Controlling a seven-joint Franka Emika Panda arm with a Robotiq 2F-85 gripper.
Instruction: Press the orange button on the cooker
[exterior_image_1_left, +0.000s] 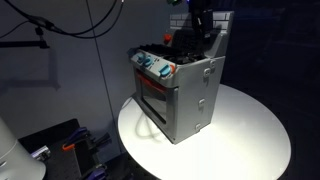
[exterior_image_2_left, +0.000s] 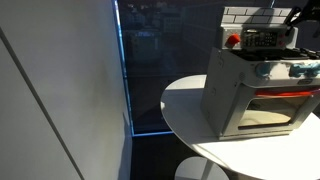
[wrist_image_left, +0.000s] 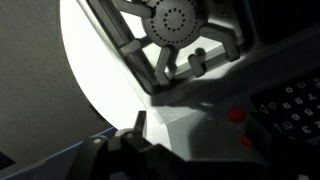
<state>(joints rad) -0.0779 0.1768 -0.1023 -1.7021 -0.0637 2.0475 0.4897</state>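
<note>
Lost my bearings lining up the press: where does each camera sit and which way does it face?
Exterior view: raised, off the front corner of the cooker, looking down; arm above it.
Exterior view: lower, beside the table, facing the cooker's front; arm barely shows, top right.
Wrist view: above a burner, looking down; gripper at the bottom.
Shared: all show cooker and table.

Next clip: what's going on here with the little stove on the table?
A robot arm is reaching down over the top of a grey toy cooker that stands on a round white table. The wrist view looks down on the hob's burner and a small orange button on the grey top beside it. The pincer is dark at the edge of that view and no contact with the button shows. The pincer is open.
</note>
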